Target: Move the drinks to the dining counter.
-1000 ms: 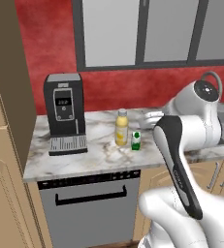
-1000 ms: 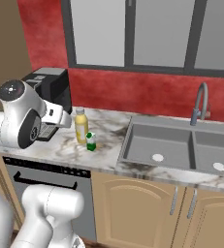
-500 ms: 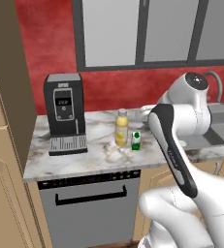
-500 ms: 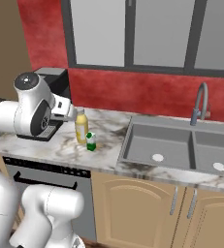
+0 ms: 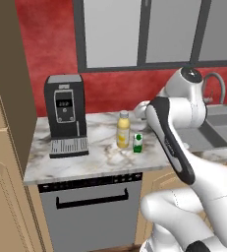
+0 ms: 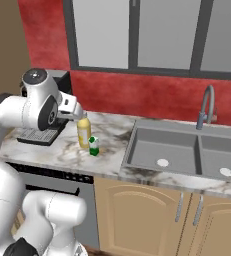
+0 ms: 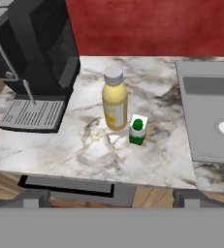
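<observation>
The yellow bottle (image 7: pixel 115 99) stands upright on the marble worktop (image 7: pixel 84 145), white cap up, with the small green-and-white carton (image 7: pixel 137 131) just beside it toward the sink (image 7: pixel 208 116); the two look close enough that I cannot tell whether they touch. I see no blue carton from here. In the left base view the same pair, bottle (image 5: pixel 123 130) and carton (image 5: pixel 138 142), sits between the coffee machine (image 5: pixel 64 114) and the sink basin.

My claw (image 6: pixel 76 111) hangs above and in front of the bottle, its jaws spread wide and holding nothing. Neither drink has been lifted, so I judge the task barely begun.

My worry is the tight spacing. If I come down on the bottle with jaws this wide, the finger on the sink side could catch the little carton and tip it or push it off toward the basin. The bottle is tall and narrow, so a glancing touch near the cap could topple it. The coffee machine (image 7: pixel 33 53) crowds the other side, leaving little room to swing in.
</observation>
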### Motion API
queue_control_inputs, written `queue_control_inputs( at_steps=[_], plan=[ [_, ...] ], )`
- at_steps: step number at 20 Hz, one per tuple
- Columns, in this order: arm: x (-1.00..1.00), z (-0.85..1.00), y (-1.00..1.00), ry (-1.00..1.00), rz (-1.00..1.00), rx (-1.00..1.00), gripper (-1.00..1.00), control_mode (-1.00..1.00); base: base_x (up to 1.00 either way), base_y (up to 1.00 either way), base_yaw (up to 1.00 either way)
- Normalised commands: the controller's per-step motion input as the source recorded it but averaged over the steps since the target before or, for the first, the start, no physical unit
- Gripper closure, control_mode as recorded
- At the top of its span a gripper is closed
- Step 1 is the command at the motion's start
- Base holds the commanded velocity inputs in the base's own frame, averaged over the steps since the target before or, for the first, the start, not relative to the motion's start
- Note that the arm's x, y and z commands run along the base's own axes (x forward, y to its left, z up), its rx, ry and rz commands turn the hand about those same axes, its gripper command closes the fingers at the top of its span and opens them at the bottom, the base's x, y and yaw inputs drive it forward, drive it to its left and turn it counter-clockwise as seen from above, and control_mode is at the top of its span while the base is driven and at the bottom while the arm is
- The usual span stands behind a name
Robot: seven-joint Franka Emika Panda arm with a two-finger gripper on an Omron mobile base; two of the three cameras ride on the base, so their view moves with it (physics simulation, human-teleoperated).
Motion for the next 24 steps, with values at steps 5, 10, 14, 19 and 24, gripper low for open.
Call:
queue_control_inputs(
  at_steps=[5,10,14,19,24],
  plan=[
    [0.27,-0.18,0.00,0.00,0.00,0.00,-1.00,-1.00,0.00,0.00,0.00],
    [0.25,-0.23,0.08,-0.01,0.00,-0.02,-1.00,-1.00,0.00,0.00,0.00],
    [0.18,-0.22,0.20,-0.02,0.00,-0.06,-1.00,-1.00,0.00,0.00,0.00],
    [0.15,-0.13,0.17,-0.01,-0.02,-0.02,-1.00,-1.00,0.00,0.00,0.00],
    [0.18,-0.09,0.02,0.00,-0.02,0.00,-1.00,-1.00,0.00,0.00,0.00]
  ],
)
